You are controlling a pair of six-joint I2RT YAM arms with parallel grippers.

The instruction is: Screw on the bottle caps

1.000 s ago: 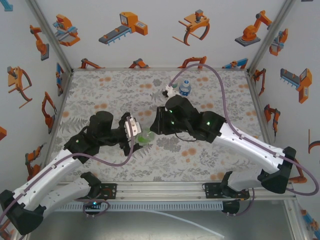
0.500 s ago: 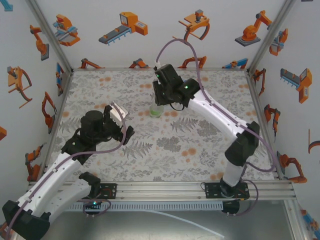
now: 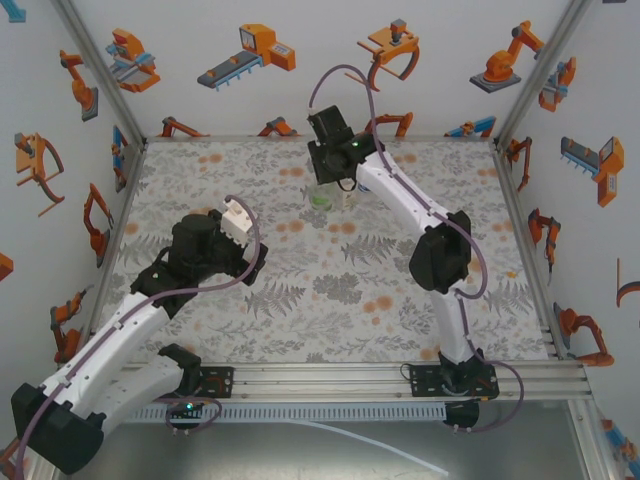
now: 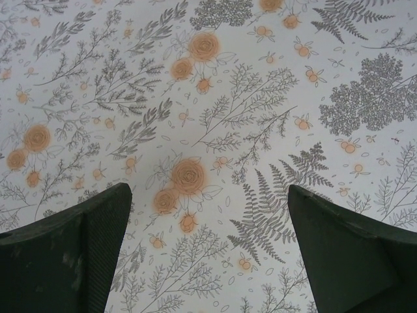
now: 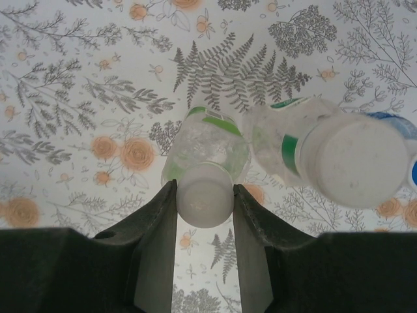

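Right pincer (image 5: 204,199) of mine is clenched on the small round whitish plastic cap (image 5: 206,203) that sits atop the small green-tinted clear plastic bottle (image 5: 207,147); both of its dark fingers (image 5: 153,222) press the cap's sides, one on each flank; the bottle points straight down from my wrist, its base toward the grey-and-orange floral table covering (image 5: 78,98); whether that base rests on the covering I cannot tell; just beside it, to the right in my right wrist view, stands the small clear plastic bottle with a green-and-white label (image 5: 281,140), wearing a round whitish cap of its own (image 5: 355,160); the two bottles' bodies touch or nearly touch, I cannot tell which; beyond that one, at the frame's right edge, peeks a sliver of the blue-labelled bottle (image 5: 393,119); seen from overhead, this cluster sits at the far middle of the table, my right arm stretched out over it; my left pincer (image 4: 208,189) is released, its two dark fingertips (image 4: 85,248) spread wide with floral covering showing between them; it hovers over the left-centre of the table, well apart from the bottles
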